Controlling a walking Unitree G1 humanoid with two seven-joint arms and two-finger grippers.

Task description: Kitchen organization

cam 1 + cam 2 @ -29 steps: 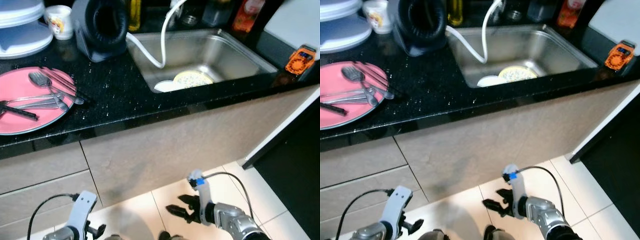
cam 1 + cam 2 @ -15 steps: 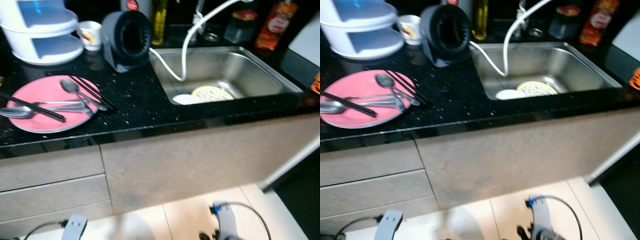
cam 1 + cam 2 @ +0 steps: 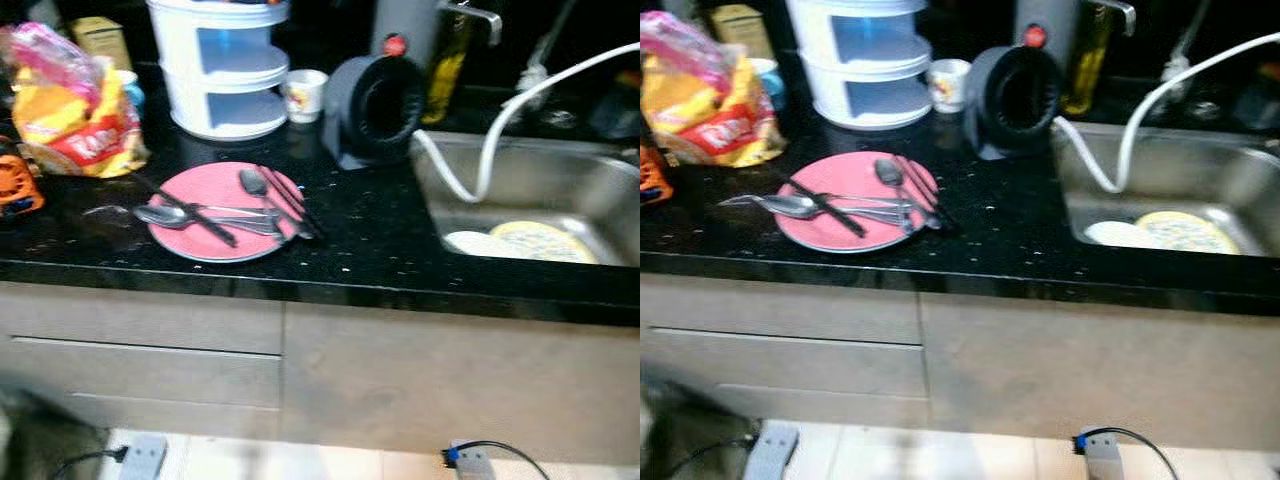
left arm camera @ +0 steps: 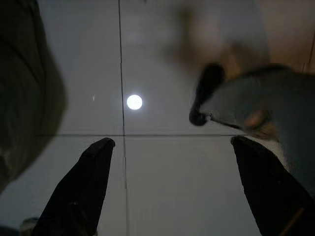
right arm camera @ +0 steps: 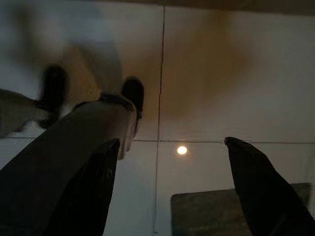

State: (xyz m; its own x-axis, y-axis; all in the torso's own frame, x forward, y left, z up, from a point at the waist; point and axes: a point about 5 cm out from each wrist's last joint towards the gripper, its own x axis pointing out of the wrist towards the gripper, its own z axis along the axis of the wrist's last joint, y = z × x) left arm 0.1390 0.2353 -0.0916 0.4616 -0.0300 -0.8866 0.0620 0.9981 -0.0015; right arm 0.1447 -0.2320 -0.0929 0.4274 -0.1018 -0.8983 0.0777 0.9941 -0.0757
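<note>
A pink plate (image 3: 205,235) lies on the black counter (image 3: 380,250), carrying spoons (image 3: 170,216), a fork and black chopsticks (image 3: 290,200). In the steel sink (image 3: 600,190) at the right rest a white dish and a yellow patterned plate (image 3: 545,240). Both arms hang low by the floor. My left gripper (image 4: 172,147) is open over pale floor tiles, nothing between its fingers. My right gripper (image 5: 170,142) is open too, above the tiles.
A white tiered container (image 3: 222,65), a small cup (image 3: 303,92), a dark round appliance (image 3: 375,105) and a snack bag (image 3: 65,100) stand at the counter's back. A white hose (image 3: 500,130) droops into the sink. Drawers (image 3: 140,345) sit below the counter.
The view has swung left and up: the sink slid to the right edge, the plate to the centre, and the snack bag and tiered container came in. The arms dropped to the frame's bottom.
</note>
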